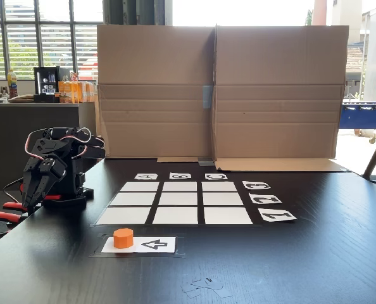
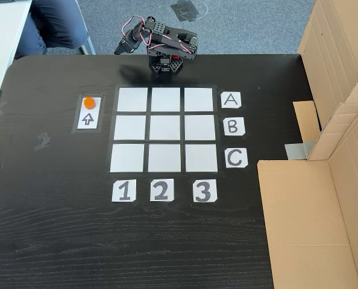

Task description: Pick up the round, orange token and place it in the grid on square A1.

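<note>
Orange token [image 1: 123, 237]: seated on the white arrow card [image 2: 88, 120], at the card's end away from the arrow, near the table [image 2: 46, 229] edge left of the grid [image 2: 164, 129] in the top-down fixed view.
Square A1 [image 2: 131, 99]: bare; the grid corner nearest the arm.
Arm [image 2: 161, 45]: folded at the table's far edge in that view.
Gripper [image 1: 39, 190]: hung tip-down, well apart from token; jaws shut.

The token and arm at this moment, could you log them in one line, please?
token: on arrow card | grid: empty | gripper: folded at base, holding nothing
</note>
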Action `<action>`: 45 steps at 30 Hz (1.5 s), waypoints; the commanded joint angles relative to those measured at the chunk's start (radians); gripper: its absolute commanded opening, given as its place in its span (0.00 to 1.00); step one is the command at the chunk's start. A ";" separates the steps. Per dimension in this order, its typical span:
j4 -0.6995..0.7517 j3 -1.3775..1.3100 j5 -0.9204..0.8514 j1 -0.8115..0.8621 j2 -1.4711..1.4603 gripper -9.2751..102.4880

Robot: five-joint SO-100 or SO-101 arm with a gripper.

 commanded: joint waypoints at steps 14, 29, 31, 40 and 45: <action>-0.008 -0.167 -0.031 -0.046 -0.334 0.16; 0.209 -0.617 -0.031 -0.084 -0.672 0.17; 0.233 -0.706 -0.031 -0.097 -0.756 0.18; 0.377 -1.100 -0.031 -0.163 -1.109 0.22; 0.379 -1.197 -0.029 -0.199 -1.261 0.25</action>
